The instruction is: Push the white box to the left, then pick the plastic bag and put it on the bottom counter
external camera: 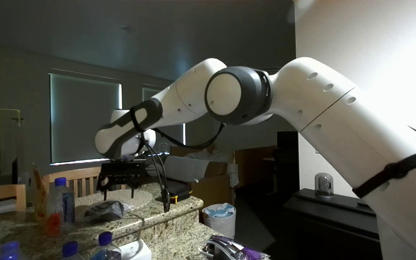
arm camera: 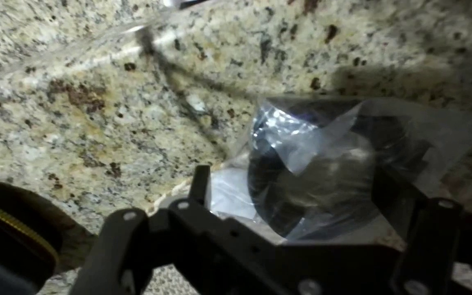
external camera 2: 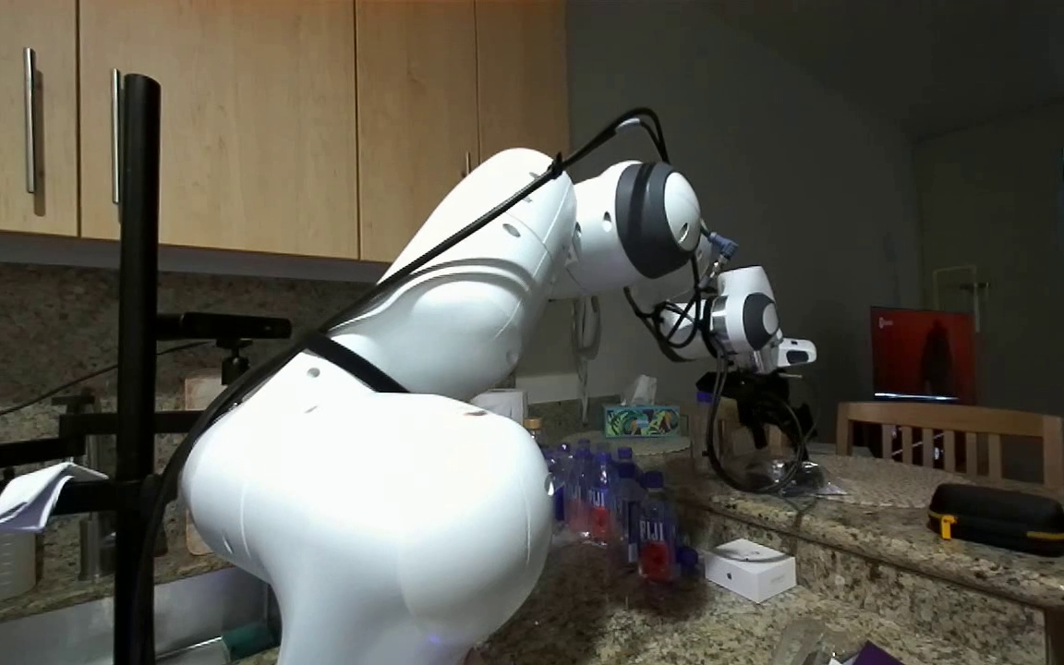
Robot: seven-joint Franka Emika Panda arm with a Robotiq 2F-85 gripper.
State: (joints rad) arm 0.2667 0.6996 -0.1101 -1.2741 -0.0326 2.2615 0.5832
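My end effector point(external camera: 118, 198) is spread wide over the bag point(arm camera: 322, 176), which lies on the upper table point(arm camera: 121, 123) near its edge. If I pinch only loose film, I could let it slip and drop onto the box point(external camera 2: 750, 574) below.

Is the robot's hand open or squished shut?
Open. In an exterior view the gripper has a clear gap between its fingers; in the wrist view, the plastic bag shows through that gap.

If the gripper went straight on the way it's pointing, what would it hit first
Probably the plastic bag: the open gripper points down over it, though the gap is hard to judge.
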